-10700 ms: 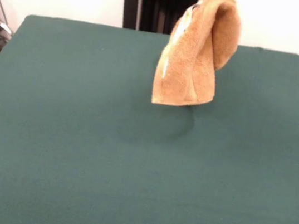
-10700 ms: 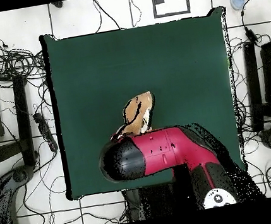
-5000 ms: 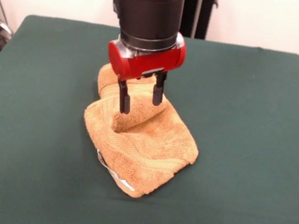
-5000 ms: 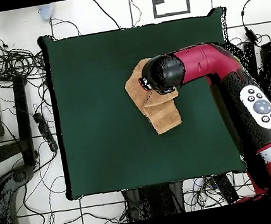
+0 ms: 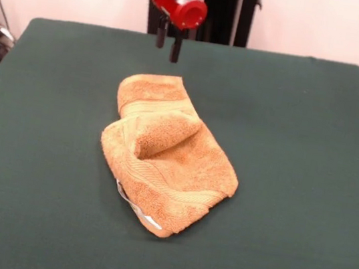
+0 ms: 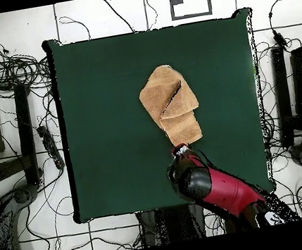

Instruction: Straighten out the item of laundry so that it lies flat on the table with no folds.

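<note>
Towel down on the table, roughly mid-table in front view, about at the centre in overhead. Not flat: folded over itself in layers, with one corner flap curled back on top near the middle, raised into a rounded hump. Border band visible across the far layer and again along the near edge. White label peeking out from under the near-left edge.

Gripper up off the cloth, over the table's far side in front view, well apart from the towel. Two dark fingers pointing down, parted with a clear gap between them, nothing held. Red wrist collar above them, black arm section above that.

Overhead: arm entering from bottom right, angled up-left, head end just short of the towel's nearest corner in that view. Fingers themselves hidden under the arm there.

Cables and dark equipment on the floor around the table.
</note>
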### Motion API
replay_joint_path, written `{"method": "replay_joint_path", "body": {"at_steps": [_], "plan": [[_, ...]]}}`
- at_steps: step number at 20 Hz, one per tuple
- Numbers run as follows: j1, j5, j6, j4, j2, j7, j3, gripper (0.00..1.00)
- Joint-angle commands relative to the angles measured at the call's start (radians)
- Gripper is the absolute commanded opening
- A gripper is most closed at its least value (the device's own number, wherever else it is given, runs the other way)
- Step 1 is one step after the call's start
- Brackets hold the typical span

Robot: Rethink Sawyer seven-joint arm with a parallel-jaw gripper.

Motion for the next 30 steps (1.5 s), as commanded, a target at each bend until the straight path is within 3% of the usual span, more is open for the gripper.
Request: {"method": "replay_joint_path", "body": {"at_steps": [1,6,12,17,24,30], "plan": [[0.022,0.043,-0.082,0.118,0.035,0.26,0.164,1.0],[0.078,0.054,-0.057,0.078,0.036,0.229,0.153,1.0],[0.228,0.106,0.099,-0.012,0.014,0.194,0.08,1.0],[0.23,0.114,0.099,-0.028,0.024,0.186,0.102,1.0],[0.287,0.15,0.162,-0.14,0.067,0.16,0.093,1.0],[0.286,0.123,0.252,-0.249,0.094,0.099,0.081,1.0]]}}
